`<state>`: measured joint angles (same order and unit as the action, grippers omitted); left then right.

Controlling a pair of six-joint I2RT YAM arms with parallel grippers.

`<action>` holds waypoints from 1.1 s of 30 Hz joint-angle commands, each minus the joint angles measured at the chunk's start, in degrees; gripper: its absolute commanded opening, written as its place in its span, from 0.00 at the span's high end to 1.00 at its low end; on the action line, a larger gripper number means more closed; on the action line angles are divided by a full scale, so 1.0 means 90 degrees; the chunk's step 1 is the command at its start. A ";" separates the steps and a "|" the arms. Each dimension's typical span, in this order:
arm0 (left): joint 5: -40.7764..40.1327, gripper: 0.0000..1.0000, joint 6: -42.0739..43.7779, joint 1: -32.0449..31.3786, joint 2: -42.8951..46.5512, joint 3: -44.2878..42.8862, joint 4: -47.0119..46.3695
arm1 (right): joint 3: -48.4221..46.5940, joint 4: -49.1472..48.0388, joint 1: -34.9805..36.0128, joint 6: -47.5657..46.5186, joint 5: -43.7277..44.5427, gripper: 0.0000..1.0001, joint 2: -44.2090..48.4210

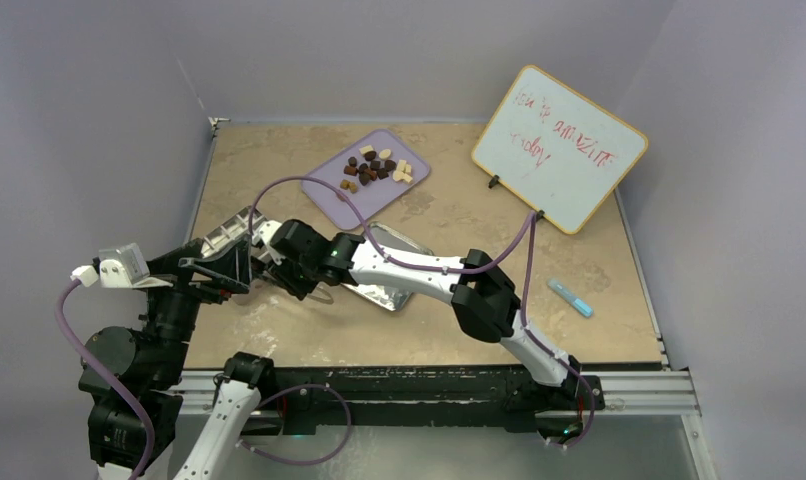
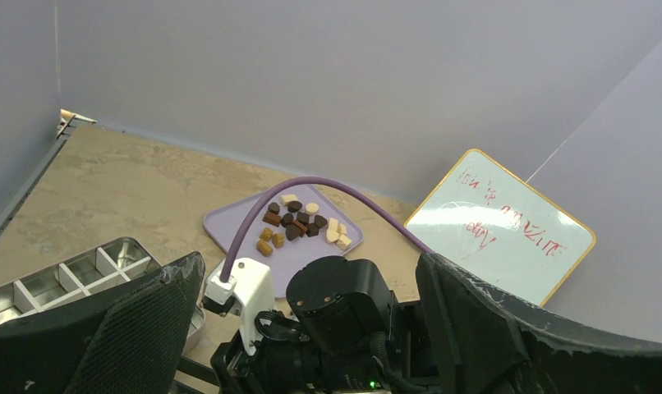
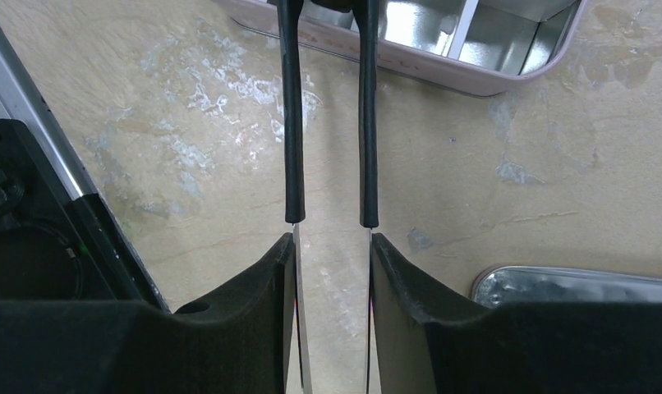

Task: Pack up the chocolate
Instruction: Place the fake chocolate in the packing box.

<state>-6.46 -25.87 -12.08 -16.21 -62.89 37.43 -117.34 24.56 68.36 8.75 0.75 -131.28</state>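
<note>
The chocolate [image 1: 376, 166] lies as several dark, caramel and cream lumps on a lilac tray [image 1: 409, 185] at the back; the left wrist view shows the chocolate [image 2: 299, 222] too. A metal tin with compartments [image 1: 222, 236] sits at the left. My right gripper [image 1: 277, 256] reaches across beside it and is shut on metal tweezers [image 3: 291, 148]. Their two black-sleeved arms stand apart and run over the tin's rim [image 3: 443, 72]; their tips are cut off by the frame. My left gripper [image 1: 227, 268] hovers open and empty just left of the right wrist, fingers [image 2: 147, 320] wide.
A silver tin lid [image 1: 391, 272] lies under the right arm; the right wrist view shows that lid [image 3: 574, 283] too. A whiteboard [image 1: 559, 148] leans at the back right. A blue pen [image 1: 571, 297] lies on the right of the table. Walls close in on three sides.
</note>
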 commanded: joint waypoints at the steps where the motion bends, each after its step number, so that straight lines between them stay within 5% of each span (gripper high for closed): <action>1: -0.0049 0.00 0.0079 0.0004 -0.0064 0.0040 -0.0121 | -0.0278 0.0016 0.0060 -0.0015 0.0052 0.61 0.0080; 23: 0.0050 0.00 0.0006 0.0004 -0.0088 0.0224 -0.0223 | 0.0344 -0.0180 -0.0052 -0.0143 0.0419 0.62 0.1106; 33: 0.0359 0.00 -0.0193 0.0004 -0.0107 0.0845 -0.0546 | 0.1190 -0.0257 -0.0971 -0.0006 0.0549 0.64 0.1758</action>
<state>-5.52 -26.37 -12.08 -16.23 -58.46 36.03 -109.69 23.09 64.71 8.34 3.92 -118.96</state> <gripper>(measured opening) 0.996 0.380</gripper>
